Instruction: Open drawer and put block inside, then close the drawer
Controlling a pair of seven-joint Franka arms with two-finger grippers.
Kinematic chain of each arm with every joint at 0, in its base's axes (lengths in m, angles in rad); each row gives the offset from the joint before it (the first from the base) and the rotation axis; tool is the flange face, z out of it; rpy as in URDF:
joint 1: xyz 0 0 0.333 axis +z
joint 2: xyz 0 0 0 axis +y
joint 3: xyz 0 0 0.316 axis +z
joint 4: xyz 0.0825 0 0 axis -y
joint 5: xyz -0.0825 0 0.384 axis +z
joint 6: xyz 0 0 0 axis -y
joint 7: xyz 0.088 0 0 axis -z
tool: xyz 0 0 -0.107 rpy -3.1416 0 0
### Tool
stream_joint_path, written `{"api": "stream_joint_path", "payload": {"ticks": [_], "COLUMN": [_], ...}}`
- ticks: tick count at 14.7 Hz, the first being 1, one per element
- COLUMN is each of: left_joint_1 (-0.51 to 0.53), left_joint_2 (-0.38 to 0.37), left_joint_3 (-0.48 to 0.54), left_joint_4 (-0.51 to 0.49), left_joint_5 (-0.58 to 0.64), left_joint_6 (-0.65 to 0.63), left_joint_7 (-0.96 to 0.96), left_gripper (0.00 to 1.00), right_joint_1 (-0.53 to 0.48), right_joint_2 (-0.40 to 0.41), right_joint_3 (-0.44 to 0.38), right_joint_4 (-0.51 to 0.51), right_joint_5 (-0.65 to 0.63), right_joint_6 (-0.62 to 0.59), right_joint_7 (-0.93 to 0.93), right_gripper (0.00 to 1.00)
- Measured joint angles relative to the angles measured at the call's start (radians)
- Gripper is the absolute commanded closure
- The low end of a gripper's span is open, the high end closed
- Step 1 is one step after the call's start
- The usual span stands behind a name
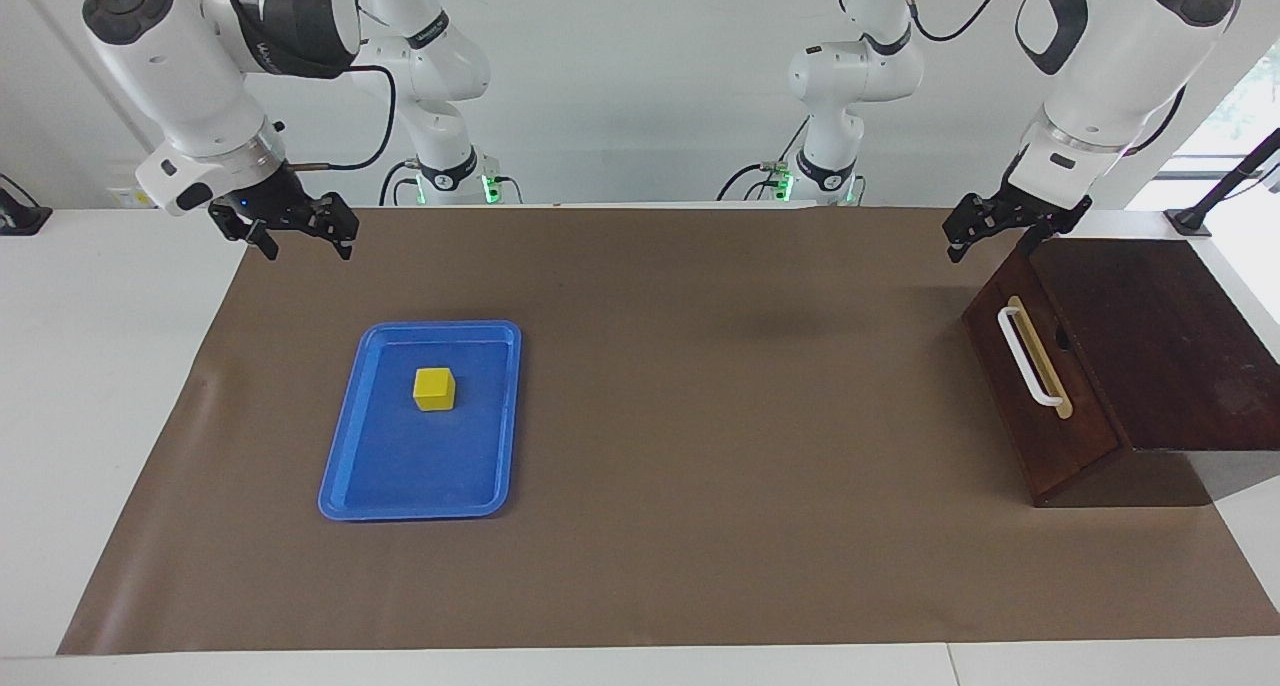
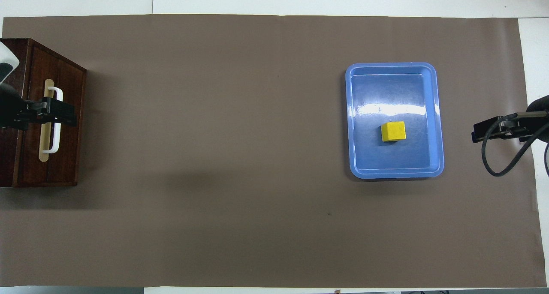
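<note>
Both arms are raised, elbows high, with forearms angled down and inward toward the table's middle. The left arm descends from its base at the left end — its wrist tilts downward and the left gripper (image 1: 1008, 228) hangs in the air, black fingers spread apart and pointing down and inward, holding nothing. In the overhead view the left gripper (image 2: 51, 112) shows edge-on, the gap between its fingers hidden. The right arm mirrors this pose at its own end; the right gripper (image 1: 300, 236) hangs aloft with fingers apart and nothing between them — a black cable loops from its wrist. Seen from overhead, the right gripper (image 2: 489, 131) enters from the edge.
</note>
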Motion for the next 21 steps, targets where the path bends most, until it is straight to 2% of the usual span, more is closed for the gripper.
{"api": "stream_joint_path", "payload": {"ticks": [9, 11, 13, 16, 19, 21], "left_joint_1": [0.000, 0.000, -0.001, -0.011, -0.022, -0.046], "left_joint_2": [0.001, 0.001, 0.001, 0.002, 0.007, 0.019], "left_joint_3": [0.000, 0.000, 0.000, -0.001, 0.000, -0.002], "left_joint_4": [0.000, -0.003, -0.007, -0.033, -0.100, -0.128], "left_joint_5": [0.000, 0.000, 0.000, 0.003, 0.058, 0.140], "left_joint_6": [0.000, 0.013, 0.035, 0.092, 0.189, 0.238], "left_joint_7": [0.000, 0.000, 0.002, 0.003, 0.007, 0.007], "left_gripper": [0.00, 0.00, 0.00, 0.00, 0.00, 0.00], "right_joint_1": [0.000, -0.004, -0.005, -0.007, -0.025, -0.053], "right_joint_2": [-0.016, -0.016, -0.012, 0.023, 0.114, 0.183], "right_joint_3": [0.000, -0.006, -0.006, -0.005, -0.008, -0.010], "right_joint_4": [0.003, 0.001, -0.002, 0.002, 0.070, 0.115], "right_joint_5": [0.000, 0.000, 0.005, 0.090, 0.185, 0.325], "right_joint_6": [0.004, 0.033, 0.077, 0.121, 0.130, 0.131], "right_joint_7": [-0.005, 0.040, 0.221, 0.537, 0.864, 1.099], "right_gripper": [0.00, 0.00, 0.00, 0.00, 0.00, 0.00]}}
